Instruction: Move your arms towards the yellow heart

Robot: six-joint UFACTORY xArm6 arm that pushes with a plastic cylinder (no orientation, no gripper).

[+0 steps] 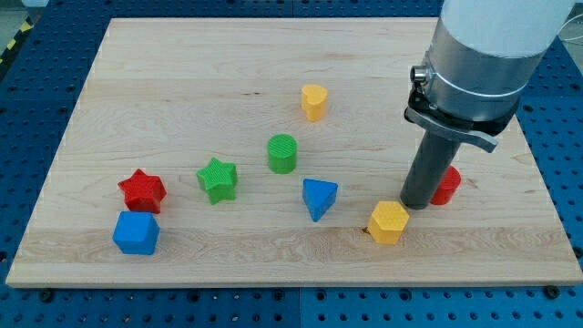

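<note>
Eight blocks sit on the desk (273, 55). The yellow heart (314, 101) stands upper centre of the frame. My tip (417, 206) rests lower right, between the yellow hexagon (388, 222) and a half-hidden red block (447, 185), well apart from the heart. No jaws exist on this rod.

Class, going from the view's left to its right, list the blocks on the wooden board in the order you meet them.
Blue cube → red star → green star → green cylinder → yellow heart and blue triangle, level → yellow hexagon → red block.
</note>
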